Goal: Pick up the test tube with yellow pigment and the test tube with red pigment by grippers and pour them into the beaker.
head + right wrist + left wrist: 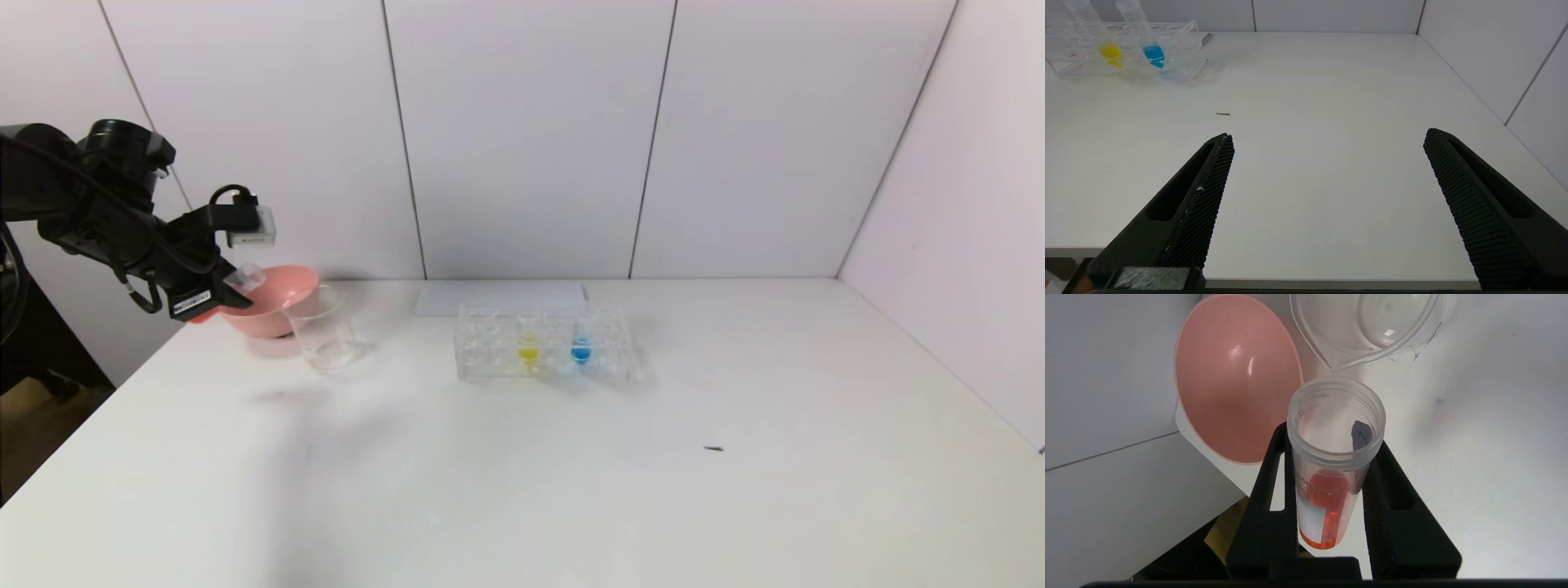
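Note:
My left gripper [1331, 437] is shut on the test tube with red pigment [1327, 490], seen as a clear tube [245, 278] at the far left of the table. The tube is tilted, and the red-orange liquid lies at its closed end. Its open mouth points toward the beaker [324, 331] [1367, 330], which looks clear inside. The test tube with yellow pigment [528, 347] [1110, 53] stands in the clear rack [490, 359]. My right gripper [1327, 139] is open over the table's near right part, with nothing between its fingers.
A pink bowl [282, 294] [1237, 379] sits just behind and left of the beaker, behind the held tube's mouth. A tube with blue liquid [581, 349] [1154, 55] stands beside the yellow one. A flat white sheet [500, 298] lies behind the rack. A dark speck [714, 448] lies on the table.

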